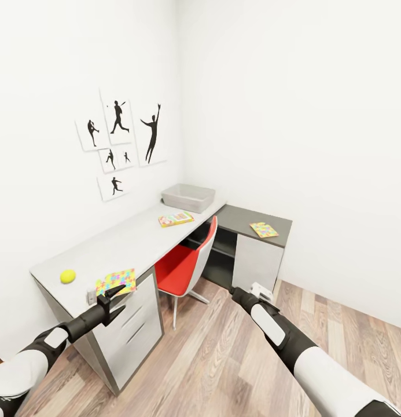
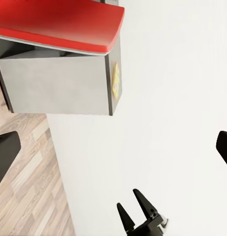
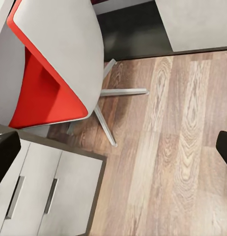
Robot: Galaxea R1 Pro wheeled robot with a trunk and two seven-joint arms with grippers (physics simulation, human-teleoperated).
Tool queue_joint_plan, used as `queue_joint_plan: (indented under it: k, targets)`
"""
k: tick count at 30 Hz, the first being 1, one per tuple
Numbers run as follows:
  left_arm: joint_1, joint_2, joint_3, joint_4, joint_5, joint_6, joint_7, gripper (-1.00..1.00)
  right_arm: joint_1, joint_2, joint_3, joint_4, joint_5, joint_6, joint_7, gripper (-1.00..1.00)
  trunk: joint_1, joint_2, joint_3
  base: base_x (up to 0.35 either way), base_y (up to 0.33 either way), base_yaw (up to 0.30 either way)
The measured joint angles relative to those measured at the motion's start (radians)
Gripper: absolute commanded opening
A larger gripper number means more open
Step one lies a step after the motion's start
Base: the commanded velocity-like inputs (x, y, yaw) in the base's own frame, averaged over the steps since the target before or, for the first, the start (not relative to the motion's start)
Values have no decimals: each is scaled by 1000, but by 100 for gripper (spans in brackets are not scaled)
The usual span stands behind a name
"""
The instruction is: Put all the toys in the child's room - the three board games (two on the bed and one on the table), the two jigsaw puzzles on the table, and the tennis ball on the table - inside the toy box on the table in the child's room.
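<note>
Head view, nearest first: both arms are raised in front over the wood floor (image 1: 223,359). Left gripper (image 1: 114,291) sits just short of the near end of the table (image 1: 113,243), fingers dark and pointed; they're well apart, open. Right gripper (image 1: 259,292) hangs over the floor in front of the white cabinet door (image 1: 255,262); fingers face away from the camera, state can't be told.

Left wrist view: mostly white wall, with the red chair (image 2: 64,24) and the cabinet side beside it. A second gripper (image 2: 138,211) shows at the edge with its two fingers apart, holding nothing. The dark tips at the frame edges are well apart.

Right wrist view: red chair (image 3: 49,73) with its metal legs, white drawers (image 3: 40,196), plank floor. Dark tips at both frame edges, wide apart, nothing between them.

On the table's near end: tennis ball (image 1: 67,276), and just beside it a jigsaw puzzle (image 1: 116,282) at the front edge, right by the left gripper. Further along: a board game (image 1: 175,218) lying flat. Behind that, at the wall corner, the toy box (image 1: 188,197); can't see inside it. On the dark corner section: second jigsaw puzzle (image 1: 263,230). Chair tucked under the table between drawers and corner. Black silhouette pictures (image 1: 122,142) on the wall above.
</note>
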Motion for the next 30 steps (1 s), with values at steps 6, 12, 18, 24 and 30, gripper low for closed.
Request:
queue_joint_plan:
  k: [6, 12, 18, 24, 30]
  targets:
    - [0, 3, 0, 0, 0, -1, 0, 100, 0, 1, 0, 0, 0, 0, -1, 100, 0, 0, 0, 140, -2, 0]
    - [0, 3, 0, 0, 0, 1, 0, 100, 0, 1, 0, 0, 0, 0, -1, 100, 0, 0, 0, 155, 0, 0]
    - [0, 4, 1, 0, 0, 1, -1, 100, 0, 2, 0, 0, 0, 0, -1, 100, 0, 0, 1, 28, 0, 79]
    - [0, 3, 1, 0, -1, 2, -1, 100, 0, 2, 1, 1, 0, 0, -1, 100, 0, 0, 3, 7, 0, 188]
    - [0, 3, 1, 0, -1, 2, 0, 100, 0, 2, 0, 0, 0, 0, -1, 100, 0, 0, 4, 1, 0, 67]
